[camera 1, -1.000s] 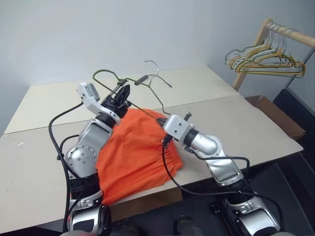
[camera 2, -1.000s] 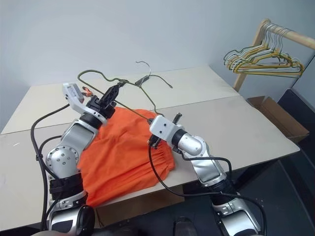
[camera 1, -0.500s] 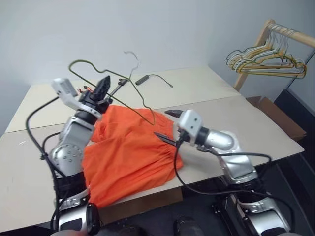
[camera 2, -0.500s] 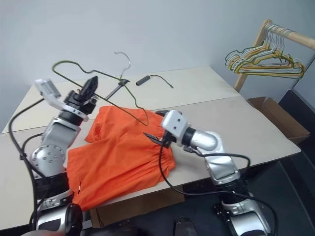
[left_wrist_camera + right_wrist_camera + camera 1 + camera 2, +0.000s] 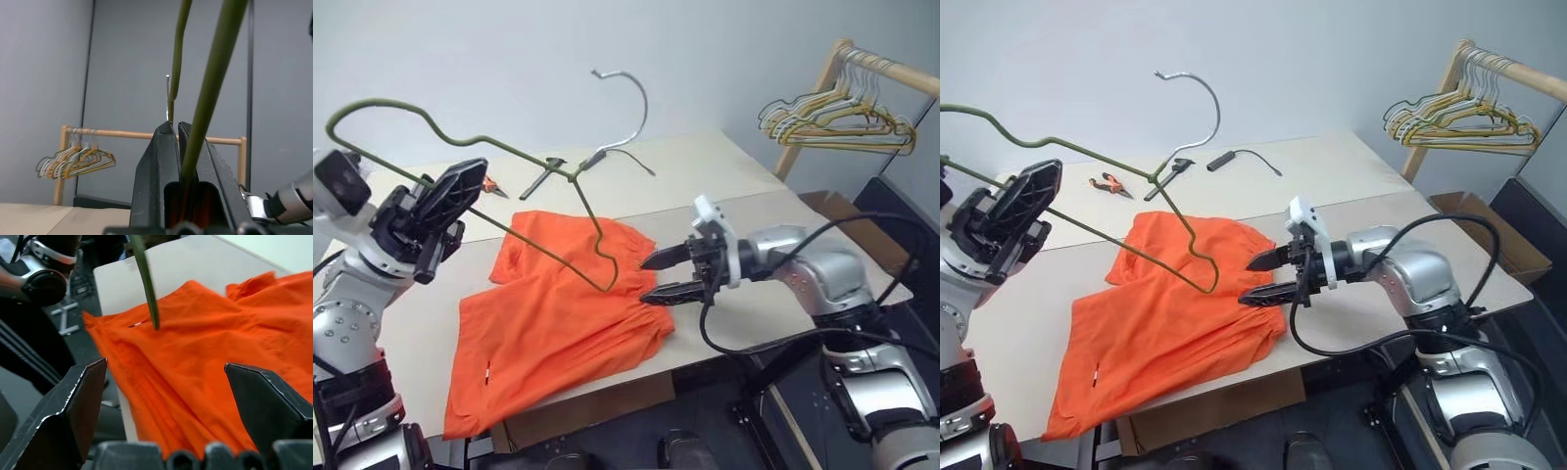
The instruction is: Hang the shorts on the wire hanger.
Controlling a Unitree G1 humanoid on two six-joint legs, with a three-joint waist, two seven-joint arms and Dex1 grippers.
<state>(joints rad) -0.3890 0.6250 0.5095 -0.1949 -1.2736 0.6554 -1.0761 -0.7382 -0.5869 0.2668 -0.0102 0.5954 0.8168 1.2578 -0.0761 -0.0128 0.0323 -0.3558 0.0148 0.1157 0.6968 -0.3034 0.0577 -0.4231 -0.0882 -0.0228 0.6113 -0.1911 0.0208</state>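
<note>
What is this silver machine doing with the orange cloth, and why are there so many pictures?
It's a robot with two arms. Two pictures come from cameras in its head, looking down at a table. The other two come from cameras on its wrists. The left gripper is shut on a wire hanger, lifted in the air. The right gripper is open, beside orange shorts lying flat on the table. More hangers hang on a wooden rack behind.

One shorts [image 5: 558, 313], one wire hanger [image 5: 509, 157], three tools [image 5: 668, 276].
</note>
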